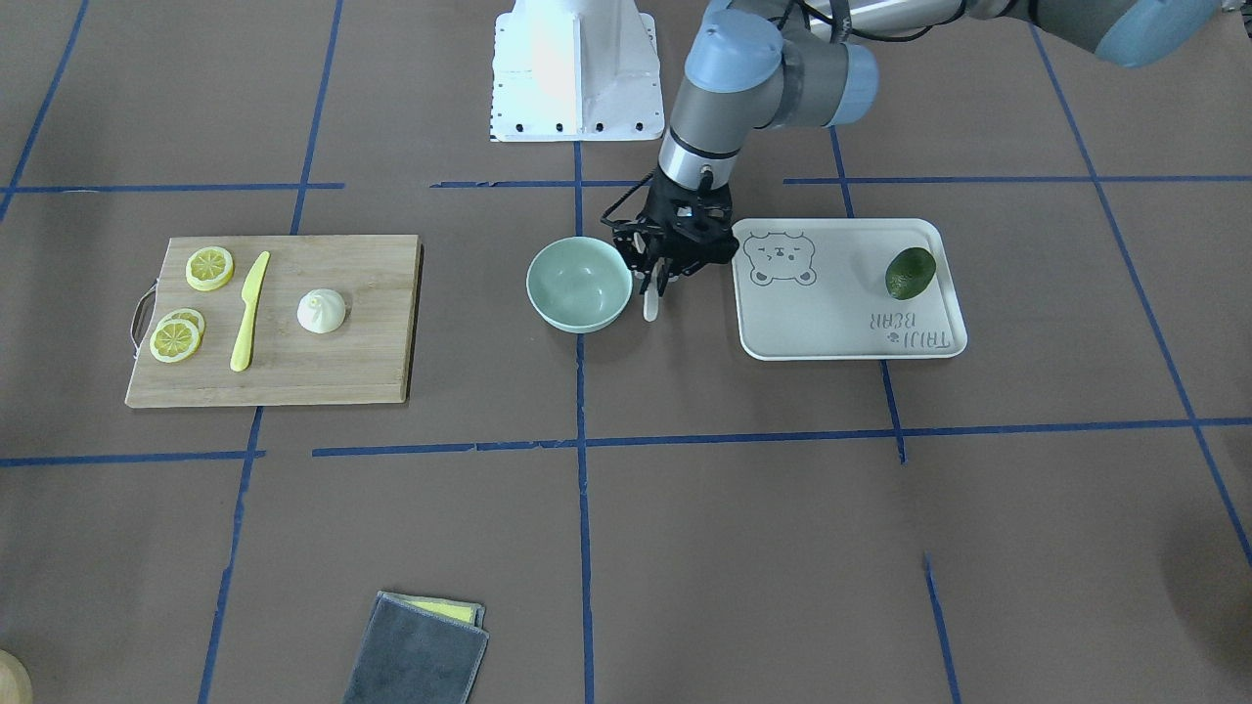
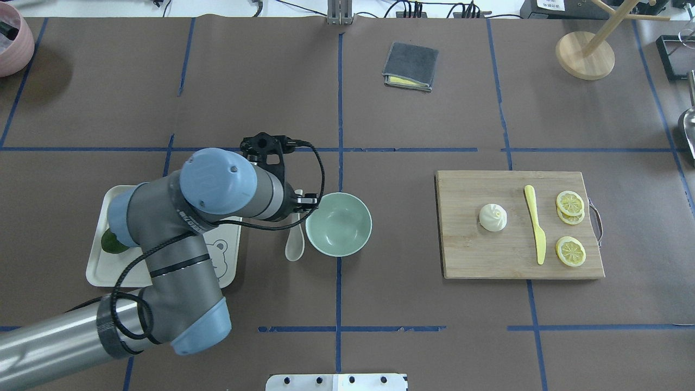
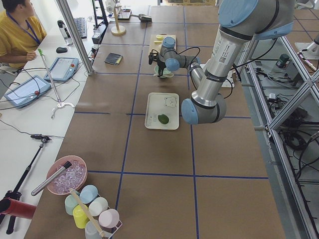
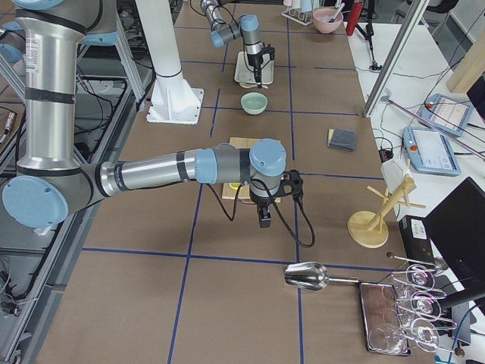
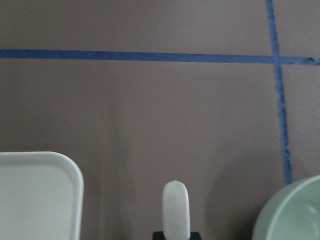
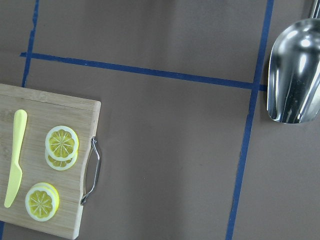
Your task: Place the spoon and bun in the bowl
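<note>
Reaching across a brown paper-covered table [image 1: 685, 548] gridded with blue tape, the robot's grey-and-blue left arm [image 2: 179, 255] bends down over a cream rectangular tray with a bear drawing [image 1: 831, 323]. Well apart, on the robot's right, lies a rectangular wooden cutting board [image 1: 372, 362]. It carries the small round white steamed bun [image 1: 321, 311], pleated top up, with nothing gripping it. Between board and tray sits the round pale mint-green bowl [image 1: 577, 279], empty, probably placed centrally so that either arm can reach it. The left pincer [image 1: 655, 281] is clamped on the handle of the small off-white soup spoon [image 2: 295, 241], scoop toward the robot, just beside the bowl's rim on the tray side. It seems positioned to carry the spoon over that rim, though I cannot tell whether the spoon is lifted. The right pincer [image 4: 264, 220] hovers beyond the board's handle end; whether it is open or closed cannot be told.
</note>
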